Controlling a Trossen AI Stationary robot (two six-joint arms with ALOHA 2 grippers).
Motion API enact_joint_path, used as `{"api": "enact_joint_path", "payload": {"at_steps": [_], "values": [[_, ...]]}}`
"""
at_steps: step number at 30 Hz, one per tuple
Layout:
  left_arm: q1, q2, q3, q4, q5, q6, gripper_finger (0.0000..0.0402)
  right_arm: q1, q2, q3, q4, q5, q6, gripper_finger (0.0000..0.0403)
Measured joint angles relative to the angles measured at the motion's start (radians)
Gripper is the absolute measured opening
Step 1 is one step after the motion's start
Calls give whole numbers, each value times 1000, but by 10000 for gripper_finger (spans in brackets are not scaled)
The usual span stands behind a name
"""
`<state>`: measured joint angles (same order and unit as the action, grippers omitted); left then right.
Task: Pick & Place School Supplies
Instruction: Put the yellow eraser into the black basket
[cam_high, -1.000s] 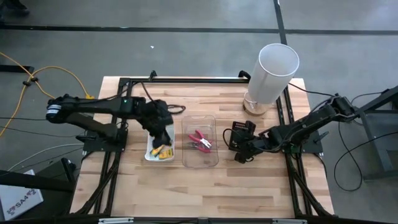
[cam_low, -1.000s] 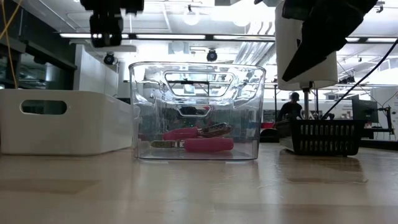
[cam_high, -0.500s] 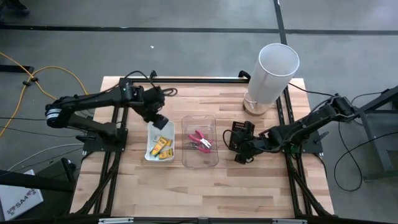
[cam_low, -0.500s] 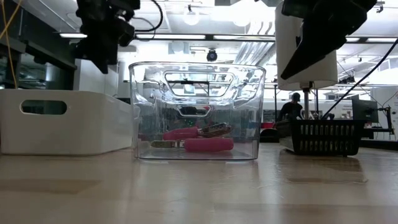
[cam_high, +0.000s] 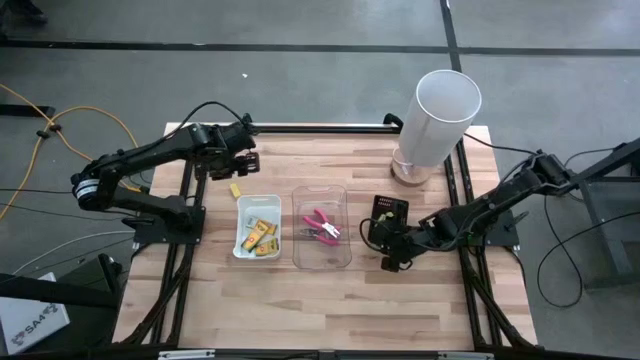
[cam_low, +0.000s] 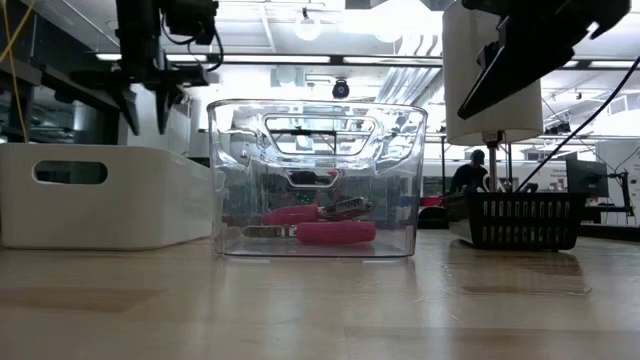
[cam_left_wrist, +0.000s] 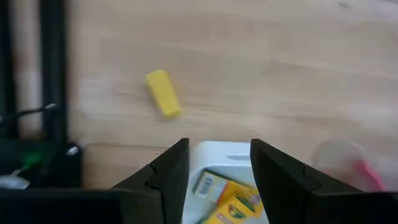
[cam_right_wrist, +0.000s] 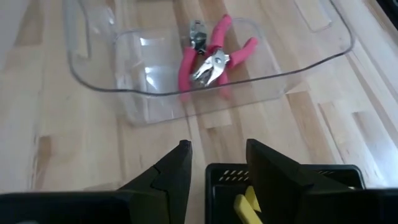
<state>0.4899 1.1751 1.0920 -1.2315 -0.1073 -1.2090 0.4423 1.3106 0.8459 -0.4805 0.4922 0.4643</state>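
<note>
My left gripper (cam_high: 240, 163) hangs open, fingers pointing down, over the table's far left, just beyond the white tray (cam_high: 243, 246) that holds several yellow boxes (cam_left_wrist: 227, 196). A yellow stick (cam_left_wrist: 163, 101) lies flat on the wood between the gripper and that tray. Two pink-handled pliers (cam_right_wrist: 208, 59) lie in the clear tray (cam_high: 322, 258). My right gripper (cam_right_wrist: 217, 146) is open at the near side of the black mesh basket (cam_high: 386, 212), and a yellow piece (cam_right_wrist: 246, 208) shows in the basket. The low view shows the left gripper (cam_low: 147, 120) high above the table.
The tall white cylinder (cam_high: 441, 118) stands at the far right of the table. Black frame rails (cam_high: 300, 128) run along the far edge and down both sides. Bare wood (cam_high: 330, 300) lies in front of the trays.
My left gripper has swung from over the white tray toward the table's far left edge and has rolled about its own axis, keeping its fingers open. The boxes stay in the tray.
</note>
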Motion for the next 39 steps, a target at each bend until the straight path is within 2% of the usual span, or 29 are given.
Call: {"api": "enact_joint_path", "payload": {"at_steps": [5,13,19,24,26,30,34,39], "values": [[-2,0,-5,-45,-54,-134,163,36,0,0,0,2,0,144],[-29,0,-32,-54,-86,-233,163,89,0,0,-1,-1,-8,144],[-65,0,-32,-51,-88,-230,163,115,0,0,-1,-1,-25,144],[-68,0,-32,9,-80,-84,163,130,0,0,-1,-1,-52,144],[-76,0,-32,19,-76,-78,163,130,0,0,-1,-1,-56,144],[-93,17,-32,-2,-109,-173,163,130,0,0,-1,-4,-69,144],[-71,41,-33,-94,-107,-307,163,130,0,0,-1,-7,-69,144],[-26,59,-76,-113,-51,-333,163,129,0,0,-1,-32,-69,144]]}}
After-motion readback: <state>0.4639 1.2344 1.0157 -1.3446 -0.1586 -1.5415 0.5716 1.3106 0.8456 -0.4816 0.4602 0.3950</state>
